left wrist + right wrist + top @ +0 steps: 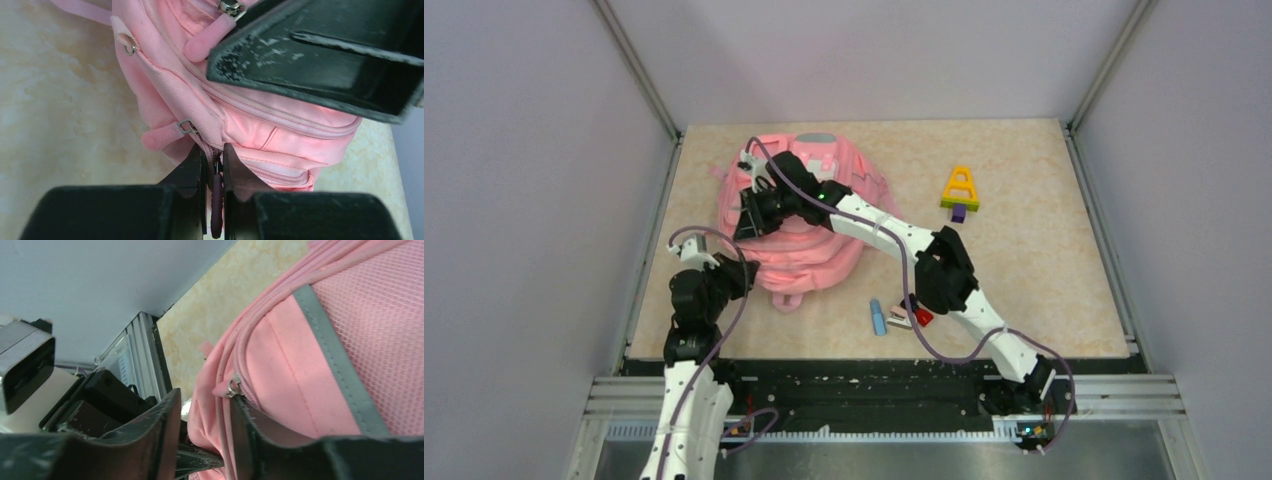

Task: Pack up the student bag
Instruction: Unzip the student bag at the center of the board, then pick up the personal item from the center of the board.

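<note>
Beige bench (1044, 270) carries everything. My left end effector (214, 157) pinches a zip pull (216, 200) on the bag (809, 262), which lies far left. My right end effector (202, 407) stands part-open at its seam. A toy (960, 190) and blue stick (878, 318) lie outside, so I judge packing barely begun.

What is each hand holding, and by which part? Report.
Left hand pinches the dark zipper pull of the student bag. Right hand holds nothing: jaws apart astride the bag's edge.
</note>
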